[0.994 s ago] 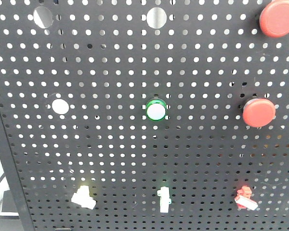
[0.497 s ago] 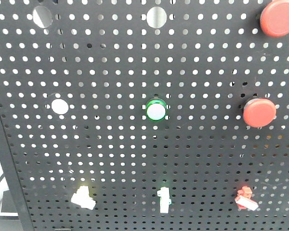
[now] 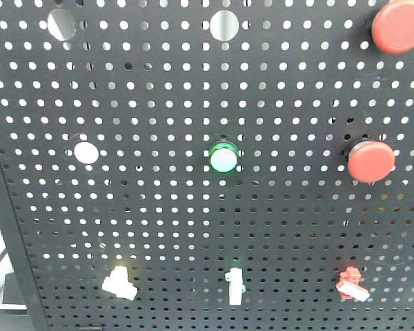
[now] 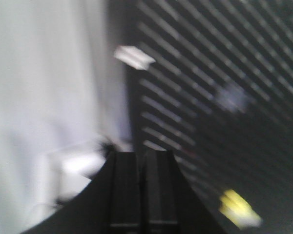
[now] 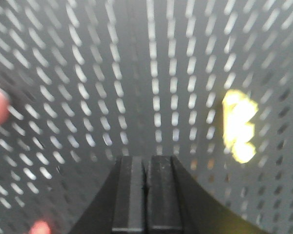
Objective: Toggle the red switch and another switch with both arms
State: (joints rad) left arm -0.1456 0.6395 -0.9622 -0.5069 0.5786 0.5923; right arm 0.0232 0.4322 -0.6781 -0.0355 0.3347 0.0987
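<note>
Black perforated panel (image 3: 159, 207), seen head-on in the front view, carries all the controls. The red switch (image 3: 352, 285) sits at the right end of the bottom row, below the lower red push button (image 3: 371, 161) and well below the upper red push button (image 3: 399, 25). It is a small red block with a short white lever. The lever's long axis runs on a slant, from the base at upper left to its free tip at lower right. The yellow-glow switch (image 3: 119, 283) sits at the left end of the same row. It is a small white toggle with a pale yellow glow just above it, and its lever also slants down to the right. Between the two stands the green-base toggle (image 3: 235, 285), its white lever nearly vertical. Above it is a green-ringed button (image 3: 223, 160), and a white disc (image 3: 85, 152) lies to the left at the same height. In the left wrist view, heavily blurred, the left gripper (image 4: 140, 155) has its two dark fingers pressed together with only a thin seam between them, and it holds nothing. A white toggle (image 4: 133, 57) shows on the panel above it, not touching. In the right wrist view the right gripper (image 5: 146, 159) is likewise closed and empty, facing the panel. A yellow smear (image 5: 239, 126) lies up to its right, too blurred to identify.
</note>
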